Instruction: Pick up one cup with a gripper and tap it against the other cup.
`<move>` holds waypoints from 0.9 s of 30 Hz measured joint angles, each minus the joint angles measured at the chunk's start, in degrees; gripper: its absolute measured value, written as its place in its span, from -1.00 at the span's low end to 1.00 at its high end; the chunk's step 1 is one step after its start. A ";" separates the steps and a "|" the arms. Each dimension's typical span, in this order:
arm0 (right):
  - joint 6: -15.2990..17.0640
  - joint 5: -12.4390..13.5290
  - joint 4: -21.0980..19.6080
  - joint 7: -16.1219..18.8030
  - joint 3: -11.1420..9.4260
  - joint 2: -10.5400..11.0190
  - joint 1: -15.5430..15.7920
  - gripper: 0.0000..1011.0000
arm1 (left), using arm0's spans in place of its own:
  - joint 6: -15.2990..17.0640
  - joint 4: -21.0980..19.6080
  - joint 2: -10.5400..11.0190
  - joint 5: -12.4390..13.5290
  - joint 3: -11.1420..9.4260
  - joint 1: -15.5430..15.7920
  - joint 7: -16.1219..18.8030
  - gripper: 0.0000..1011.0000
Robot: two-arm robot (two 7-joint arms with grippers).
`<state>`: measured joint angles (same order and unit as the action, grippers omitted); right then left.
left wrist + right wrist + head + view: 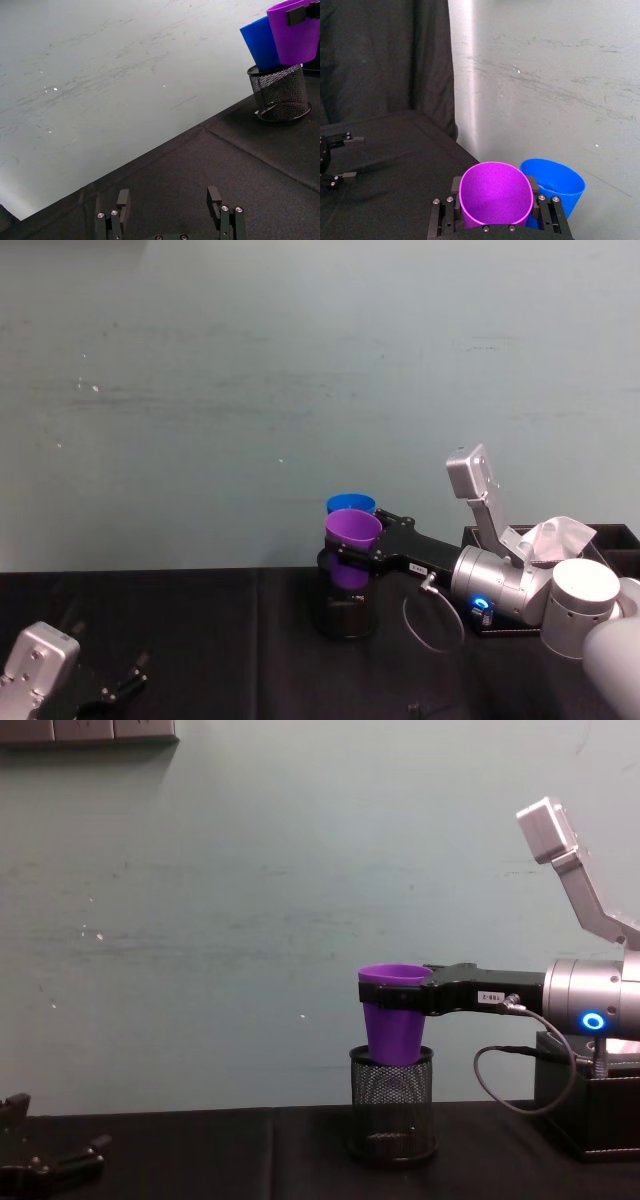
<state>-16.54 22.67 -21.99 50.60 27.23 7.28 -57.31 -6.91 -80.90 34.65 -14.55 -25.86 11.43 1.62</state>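
Purple tapered cup point(352, 528), smooth and plain, clamped in right claw point(495, 194).

purple cup point(352, 530): smooth, tapered, upright with mouth up, clamped near its rim, base level with the rim of the black mesh holder point(392, 1105).
blue cup point(350, 503): same shape, leaning, base down in the holder, just behind the purple one (contact cannot be told).
right gripper point(366, 540): long, black, white label, silver wrist with lit blue ring, reaching in level, closed on the cup.
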 joint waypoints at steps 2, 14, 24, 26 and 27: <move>0.00 0.00 0.00 0.00 0.00 0.00 0.00 0.49 | 0.00 0.00 0.00 0.00 0.00 0.00 0.00 0.98; 0.00 0.00 0.00 0.00 0.00 0.00 0.00 0.49 | 0.00 0.00 0.00 0.00 0.00 0.00 0.00 0.98; 0.00 0.00 0.00 0.00 0.00 0.00 0.00 0.49 | 0.00 0.00 0.00 0.00 0.00 0.00 0.00 0.98; 0.00 0.00 0.00 0.00 0.00 0.00 0.00 0.49 | 0.00 0.00 0.00 0.00 0.00 0.00 0.00 0.98; -0.01 -0.10 0.00 0.03 -0.07 0.00 0.00 0.49 | 0.00 0.00 0.00 0.00 0.00 0.00 0.00 0.98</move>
<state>-16.55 22.57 -21.99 50.63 27.16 7.28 -57.31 -6.91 -80.90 34.64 -14.55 -25.86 11.43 1.62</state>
